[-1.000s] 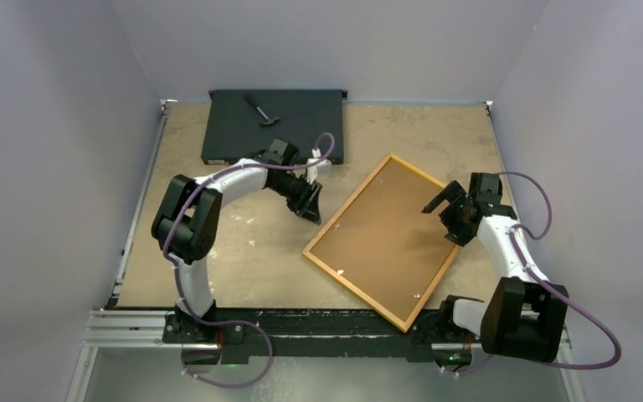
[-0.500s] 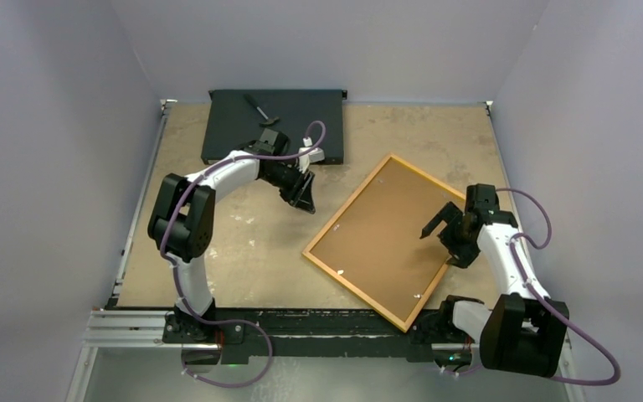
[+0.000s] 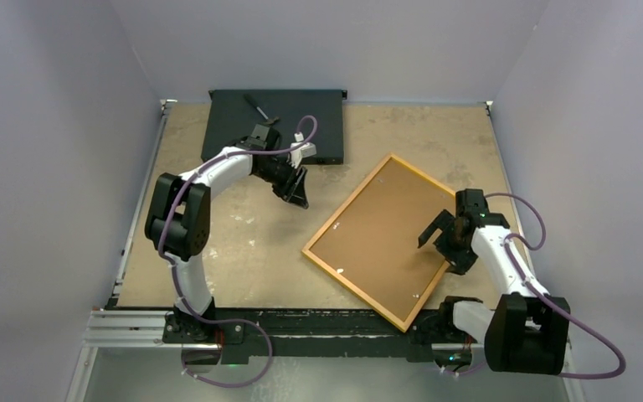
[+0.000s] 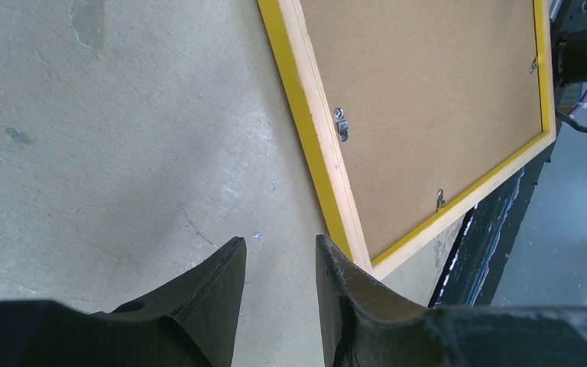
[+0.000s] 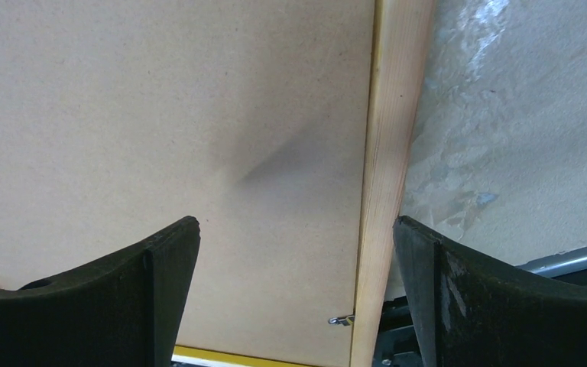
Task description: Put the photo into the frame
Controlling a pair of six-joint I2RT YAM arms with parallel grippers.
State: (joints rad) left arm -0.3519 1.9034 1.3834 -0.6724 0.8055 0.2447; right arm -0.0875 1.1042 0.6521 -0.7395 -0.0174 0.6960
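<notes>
The frame [image 3: 347, 203] lies face down and turned at an angle on the table, right of centre. Its yellow-orange border surrounds a brown backing board [image 3: 381, 230]. The photo is not visible in any view. My left gripper [image 3: 301, 199] is open and empty, hovering over bare table left of the frame's far-left edge. In the left wrist view, the frame's border [image 4: 309, 115] lies just right of my left gripper [image 4: 279, 245]. My right gripper [image 3: 441, 249] is open wide and empty. In the right wrist view, my right gripper [image 5: 296, 222] straddles the frame's wooden right edge [image 5: 390, 115].
A flat black box [image 3: 234, 130] sits at the far left with a small hammer-like tool [image 3: 259, 110] on it. Small metal clips [image 4: 342, 125] hold the backing board [image 4: 428, 76]. The frame's near corner reaches the table's front rail [image 3: 318, 322].
My left gripper has drawn back up and left, away from the frame toward the black box. My right gripper has moved nearer along the frame's right edge.
</notes>
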